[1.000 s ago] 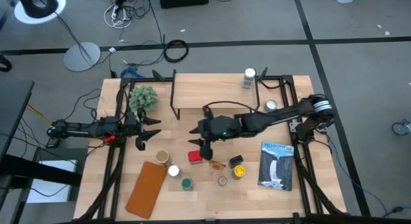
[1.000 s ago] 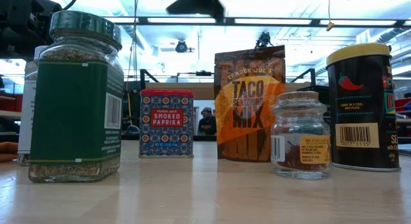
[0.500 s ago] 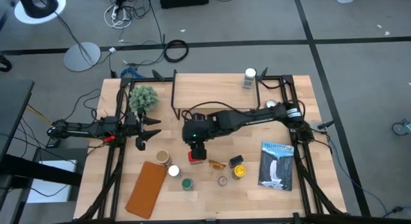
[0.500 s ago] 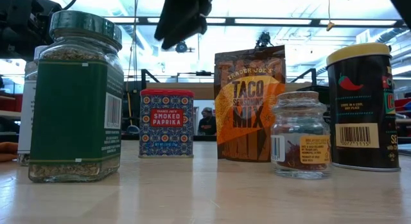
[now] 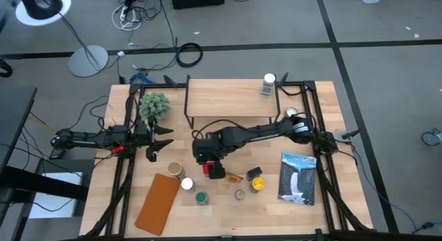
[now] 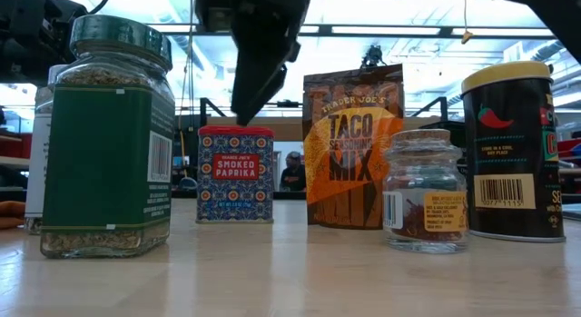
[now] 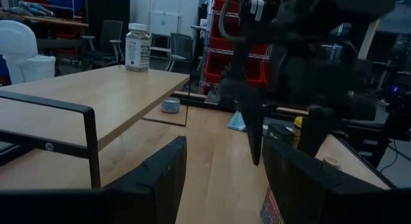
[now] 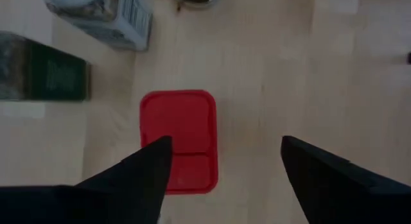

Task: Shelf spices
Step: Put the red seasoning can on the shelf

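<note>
Paprika tin [image 5: 213,170], red-lidded, stands at table centre, at seven o'clock from the shelf [image 5: 231,100] and untouched. Right gripper [image 8: 221,161] hangs directly above it, fingers spread wide, one over the lid and the other over bare wood: the approach to a pick, it seems. Next, the jaws likely need centring, a descent astride the tin, then closing. A second ago this gripper hovered higher with narrower jaws. Left gripper [image 5: 158,139] waits at nine o'clock, fingers parted, empty. One white-lidded jar [image 5: 268,82] already sits on the shelf.
</note>
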